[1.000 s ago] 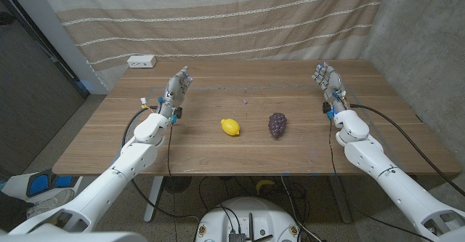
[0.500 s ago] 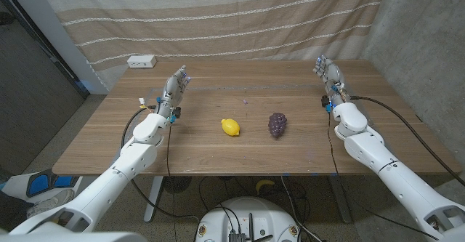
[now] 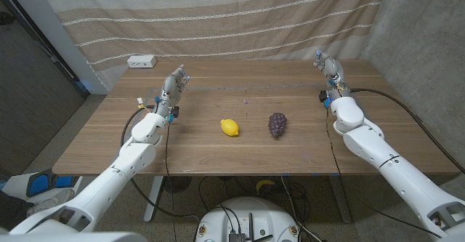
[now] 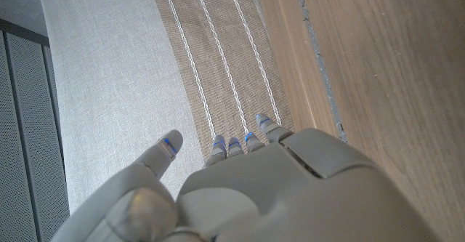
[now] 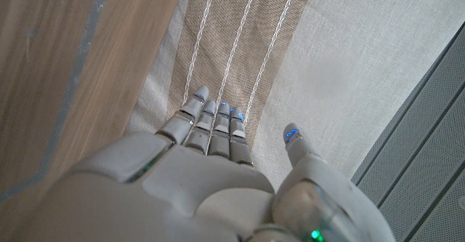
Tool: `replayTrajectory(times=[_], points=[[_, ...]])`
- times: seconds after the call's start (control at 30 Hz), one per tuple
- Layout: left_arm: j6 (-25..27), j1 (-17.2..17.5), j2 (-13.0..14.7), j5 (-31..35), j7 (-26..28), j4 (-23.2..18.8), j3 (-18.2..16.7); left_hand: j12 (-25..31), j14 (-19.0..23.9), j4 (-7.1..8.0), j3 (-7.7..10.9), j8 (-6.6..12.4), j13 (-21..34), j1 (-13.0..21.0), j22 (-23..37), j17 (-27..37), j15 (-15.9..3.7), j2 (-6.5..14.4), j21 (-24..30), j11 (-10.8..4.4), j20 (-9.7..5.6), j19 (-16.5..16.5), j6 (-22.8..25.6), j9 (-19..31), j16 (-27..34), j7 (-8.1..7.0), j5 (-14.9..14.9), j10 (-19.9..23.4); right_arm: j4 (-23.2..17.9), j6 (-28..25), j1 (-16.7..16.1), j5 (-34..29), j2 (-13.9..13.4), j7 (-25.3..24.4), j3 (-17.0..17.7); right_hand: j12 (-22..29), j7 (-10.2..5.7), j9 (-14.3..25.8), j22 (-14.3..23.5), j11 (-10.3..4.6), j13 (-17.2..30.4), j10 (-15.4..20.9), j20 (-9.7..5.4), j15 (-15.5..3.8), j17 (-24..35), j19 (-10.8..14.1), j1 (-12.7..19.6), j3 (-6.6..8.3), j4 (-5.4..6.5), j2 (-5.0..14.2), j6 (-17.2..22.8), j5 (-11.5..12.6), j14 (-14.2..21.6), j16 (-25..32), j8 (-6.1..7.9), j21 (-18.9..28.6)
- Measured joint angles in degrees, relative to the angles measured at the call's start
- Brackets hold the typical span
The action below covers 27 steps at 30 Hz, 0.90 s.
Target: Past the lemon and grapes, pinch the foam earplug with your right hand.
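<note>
Standing nearest on the table (image 3: 109,136), the lemon (image 3: 230,127) and grapes (image 3: 277,123) lie side by side. Beyond them sits a tiny speck, likely the foam earplug (image 3: 245,102), leftward from the right hand (image 3: 328,71). Both it and the left hand (image 3: 173,88) hold nothing, fingers extended, thumbs apart.

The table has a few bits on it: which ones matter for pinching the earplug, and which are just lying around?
Part of the job:
- foam earplug, a tiny speck past the fruit
- lemon
- grapes
- right hand, holding nothing

Just lying about:
- white power strip at the far edge
- left hand, holding nothing
- striped curtain
</note>
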Motion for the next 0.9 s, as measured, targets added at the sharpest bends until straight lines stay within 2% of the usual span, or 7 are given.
replayTrajectory(times=[0.07, 0.3, 0.53, 0.73, 0.9], points=[[-0.27, 0.00, 0.00, -0.33, -0.44, 0.01, 0.00, 0.00, 0.00, 0.00, 0.00, 0.00, 0.00, 0.00, 0.00, 0.00, 0.00, 0.00, 0.00, 0.01, 0.00, 0.00, 0.28, 0.00, 0.35, 0.28, 0.00, 0.61, -0.61, 0.00, 0.18, 0.00, -0.22, -0.02, -0.27, 0.00, 0.19, 0.00, 0.00, 0.00, 0.00, 0.00, 0.00, 0.02, 0.00, 0.00, 0.66, 0.00, 0.00, -0.61, 0.19, 0.00, 0.02, 0.00, 0.00, 0.00], [-0.95, -0.77, -0.92, -1.16, -1.72, 1.75, -0.06, 0.00, 0.53, -0.80, 0.80, 0.00, -0.03, 0.00, 0.00, 0.00, -0.10, 0.00, 0.00, 0.33, 0.31, 0.31, 0.94, 0.00, 0.35, 0.33, -0.13, 1.52, -2.56, -3.59, 0.88, -5.74, -0.87, -2.76, -1.35, 0.45, -0.11, 0.00, 0.00, -0.10, 0.00, 0.71, 0.41, 0.09, 0.00, 0.41, 1.12, -0.24, -0.24, -0.22, 0.52, 0.00, 0.53, 0.23, 0.00, 0.00], [-1.49, -1.35, -1.59, -1.59, -2.45, 2.86, -0.06, 0.00, 1.15, -1.35, 1.35, 0.00, -0.14, 0.23, 0.00, 0.01, -0.10, 0.23, -0.01, 0.32, -0.10, 0.71, 1.54, 0.00, 0.34, 0.30, -0.28, 1.52, -4.34, -6.43, 1.71, -10.11, -1.52, -4.12, -2.60, 0.45, 0.08, 0.00, 0.00, -0.31, 0.00, 0.92, 0.42, -0.01, 0.08, 0.42, 1.11, 0.01, -0.48, -0.22, 0.72, 0.00, 0.62, 0.23, 0.00, 0.00], [-1.84, -1.67, -1.99, -1.68, -2.69, 3.45, -0.02, 0.00, 1.15, -1.35, 1.35, 0.00, -0.14, 0.46, 0.01, 0.11, -0.10, 0.45, -0.01, -0.03, -0.10, 0.71, 1.85, 0.00, 0.34, 0.00, -0.72, 1.87, -5.59, -8.13, 2.51, -12.91, -2.00, -4.72, -3.74, 0.45, -0.22, 0.00, -0.01, -0.32, 0.01, 1.34, 0.60, -0.01, 0.27, 0.63, 1.12, 0.03, -0.78, -0.21, 1.01, 0.00, 0.62, 0.23, 0.00, 0.00], [-2.15, -2.08, -2.38, -1.54, -2.71, 3.99, 0.23, 0.00, 1.15, -0.86, 1.20, 0.00, 0.02, 0.46, 0.01, 0.16, -0.10, 0.45, -0.01, -0.30, -0.10, 0.71, 1.84, 0.00, 0.34, 0.00, -1.16, 2.14, -6.47, -9.25, 3.39, -16.42, -2.35, -4.95, -4.87, 0.45, -0.32, 0.29, -0.01, -0.41, 0.14, 1.43, 0.20, -0.42, 0.27, 1.03, 1.42, 0.16, -0.96, 0.09, 1.11, 0.00, 1.03, 0.23, 0.00, 0.00]])
